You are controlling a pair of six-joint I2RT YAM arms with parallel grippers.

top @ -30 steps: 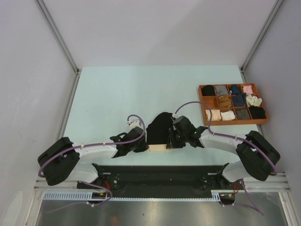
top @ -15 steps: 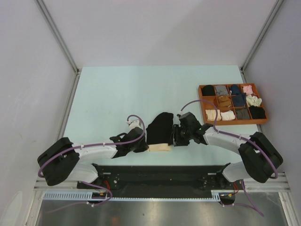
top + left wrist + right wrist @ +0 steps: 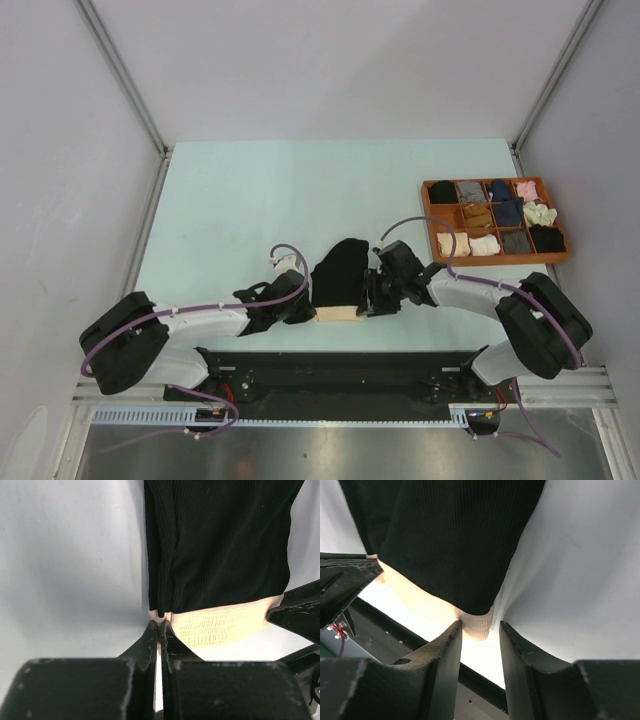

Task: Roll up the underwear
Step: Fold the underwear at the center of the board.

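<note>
Black ribbed briefs (image 3: 341, 272) lie flat on the smooth pale table (image 3: 240, 200), folded into a narrow strip between the claws. The left claw (image 3: 159, 626) is clenched on the briefs at one corner of the crinkly beige waistband (image 3: 220, 625). The right claw (image 3: 479, 629) is released, fingers apart astride the opposite corner.

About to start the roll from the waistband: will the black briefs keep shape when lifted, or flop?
Likely floppy: the black briefs lie flat with a soft fold along one edge. The ribbed beige waistband looks thicker, so it may give a firmer core. Pinched at one corner by the left gripper, it would probably sag.
</note>
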